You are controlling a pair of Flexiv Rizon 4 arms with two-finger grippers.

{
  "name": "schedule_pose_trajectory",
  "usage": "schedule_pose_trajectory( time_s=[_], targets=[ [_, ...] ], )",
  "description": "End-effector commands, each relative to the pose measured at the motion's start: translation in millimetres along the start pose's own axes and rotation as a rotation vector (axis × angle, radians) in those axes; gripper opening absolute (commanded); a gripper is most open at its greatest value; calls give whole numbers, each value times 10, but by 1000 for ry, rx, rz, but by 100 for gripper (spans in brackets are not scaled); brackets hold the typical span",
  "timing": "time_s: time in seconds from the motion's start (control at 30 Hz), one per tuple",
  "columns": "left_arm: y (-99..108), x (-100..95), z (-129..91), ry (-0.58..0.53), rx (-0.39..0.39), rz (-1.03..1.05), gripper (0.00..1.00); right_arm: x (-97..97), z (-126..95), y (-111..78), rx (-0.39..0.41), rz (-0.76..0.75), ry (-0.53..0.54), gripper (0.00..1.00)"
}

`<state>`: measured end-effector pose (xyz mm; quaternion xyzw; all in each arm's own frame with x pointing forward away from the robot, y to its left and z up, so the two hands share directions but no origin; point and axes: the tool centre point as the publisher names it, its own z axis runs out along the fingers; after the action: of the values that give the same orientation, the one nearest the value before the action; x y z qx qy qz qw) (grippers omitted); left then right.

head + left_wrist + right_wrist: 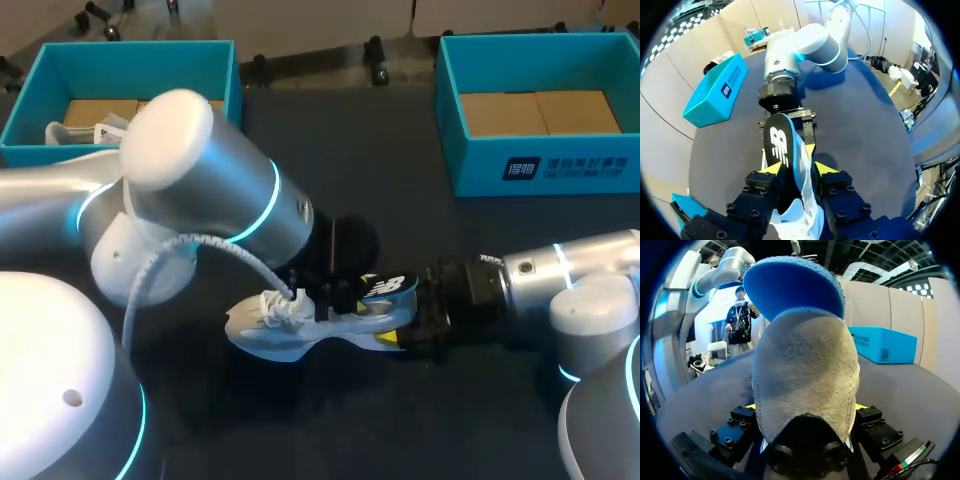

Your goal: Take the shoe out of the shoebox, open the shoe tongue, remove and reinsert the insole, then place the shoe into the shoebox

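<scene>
The shoe point(290, 325) sits at the table's point(330, 430) middle, a little toward the near edge. Its white toe points to the left edge and its heel to the right. Whether the sole rests on the table or hangs just above it cannot be told.

The left arm point(200, 190) comes in from the left edge. In the head view its bulk hides much of the table's left half and most of its own gripper. The wrist view shows the left gripper point(797, 169) over the shoe's middle. Its 2 yellow tips are set narrow and sit on both sides of the insole, above the shoe's opening.

The insole point(780, 145), black on top and blue beneath, stands up out of the heel end and runs on past those tips.

The right arm point(560, 280) reaches in from the right edge. The right gripper point(415, 315) clamps the grey heel, with 1 finger on each side. In its wrist view the heel and the insole's blue underside block nearly everything ahead.

2 teal boxes stand well apart from the shoe. The left box point(215, 75) is at the far left corner and holds a second shoe point(85, 132) on cardboard point(100, 108). The left arm covers its near corner. The right box point(520, 165) is at the far right corner and shows a cardboard floor.
</scene>
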<state>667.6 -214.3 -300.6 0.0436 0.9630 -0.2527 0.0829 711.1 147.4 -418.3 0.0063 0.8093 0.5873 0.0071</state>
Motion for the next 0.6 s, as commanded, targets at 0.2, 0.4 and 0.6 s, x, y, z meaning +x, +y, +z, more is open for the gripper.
schedule_pose_trajectory(
  time_s=[0.2,0.4,0.6],
  targets=[
    [-44,127,99,-66,-12,28,35,8,17,-2,4,0,-1,0],
    [-93,160,145,-125,-3,35,34,8,17,-2,4,0,-1,0],
    [-142,145,194,-179,-6,32,27,8,17,-2,4,0,-1,0]
  ],
)
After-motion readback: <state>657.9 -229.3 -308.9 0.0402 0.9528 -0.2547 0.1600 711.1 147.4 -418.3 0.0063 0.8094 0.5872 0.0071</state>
